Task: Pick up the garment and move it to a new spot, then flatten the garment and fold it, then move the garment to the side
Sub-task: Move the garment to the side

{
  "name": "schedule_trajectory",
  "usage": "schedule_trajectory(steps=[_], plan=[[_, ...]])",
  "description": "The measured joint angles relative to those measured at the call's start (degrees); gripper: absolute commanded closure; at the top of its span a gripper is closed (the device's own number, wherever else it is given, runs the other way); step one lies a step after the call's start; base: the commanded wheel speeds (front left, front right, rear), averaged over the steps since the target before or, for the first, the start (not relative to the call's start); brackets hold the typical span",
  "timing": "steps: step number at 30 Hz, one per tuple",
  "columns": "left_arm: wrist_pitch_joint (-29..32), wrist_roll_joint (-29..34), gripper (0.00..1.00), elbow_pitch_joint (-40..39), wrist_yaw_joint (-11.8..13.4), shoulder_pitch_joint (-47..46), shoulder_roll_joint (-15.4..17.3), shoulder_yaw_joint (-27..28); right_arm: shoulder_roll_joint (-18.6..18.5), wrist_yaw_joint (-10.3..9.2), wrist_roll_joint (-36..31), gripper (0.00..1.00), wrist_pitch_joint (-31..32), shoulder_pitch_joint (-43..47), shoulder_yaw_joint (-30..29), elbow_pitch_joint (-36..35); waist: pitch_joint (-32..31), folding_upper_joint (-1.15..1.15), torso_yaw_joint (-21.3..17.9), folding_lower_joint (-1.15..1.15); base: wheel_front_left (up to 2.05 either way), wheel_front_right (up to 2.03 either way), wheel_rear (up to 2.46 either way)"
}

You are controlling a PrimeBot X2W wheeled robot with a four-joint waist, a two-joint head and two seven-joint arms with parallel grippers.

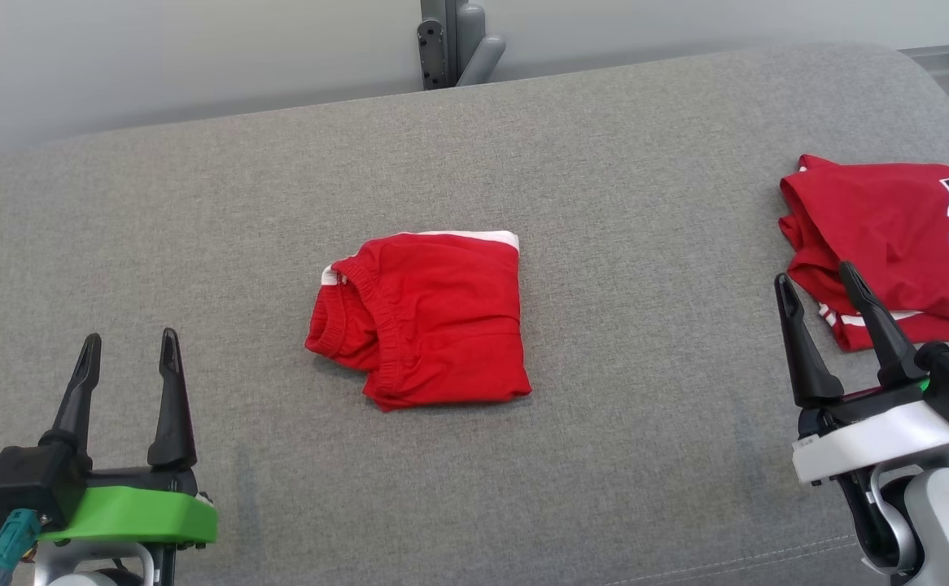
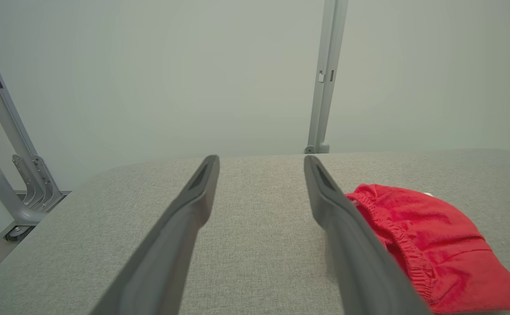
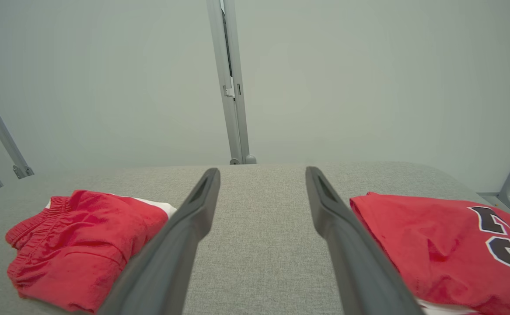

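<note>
A folded red garment [image 1: 430,317] with white trim and an elastic waistband lies in the middle of the grey cushioned surface [image 1: 621,244]. The same garment shows at the lower right of the left wrist view [image 2: 430,245] and at the lower left of the right wrist view [image 3: 80,245]. My left gripper [image 1: 127,348] stands open at the lower left, well apart from the garment, with nothing between its fingers. At the lower right my right gripper [image 1: 818,282] is also open and holds nothing. In both wrist views the left gripper [image 2: 261,162] and right gripper [image 3: 262,173] frame bare fabric.
A second folded red garment with dark numerals [image 1: 898,244] lies at the right edge, just behind my right gripper, and shows as the numbered garment [image 3: 447,249] beside it. A grey metal post [image 1: 450,41] rises behind the surface, against a pale wall.
</note>
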Motion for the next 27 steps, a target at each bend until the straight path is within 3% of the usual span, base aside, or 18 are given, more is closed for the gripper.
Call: schedule_trajectory(steps=[16,27], plan=[[-0.51,-0.33,0.00,-0.19,0.59,-0.14,0.11,-0.42,0.67,0.00,-0.19,0.00,0.00,0.33,-1.67,-0.20,-0.05,0.00,0.43,0.00,0.00,0.00,0.00],[-2.36,-0.74,0.00,-0.91,0.23,-5.65,-1.40,-2.08,-0.55,0.00,1.18,0.00,0.89,-2.42,0.98,3.24,2.13,0.00,5.86,0.00,0.00,0.00,0.00]])
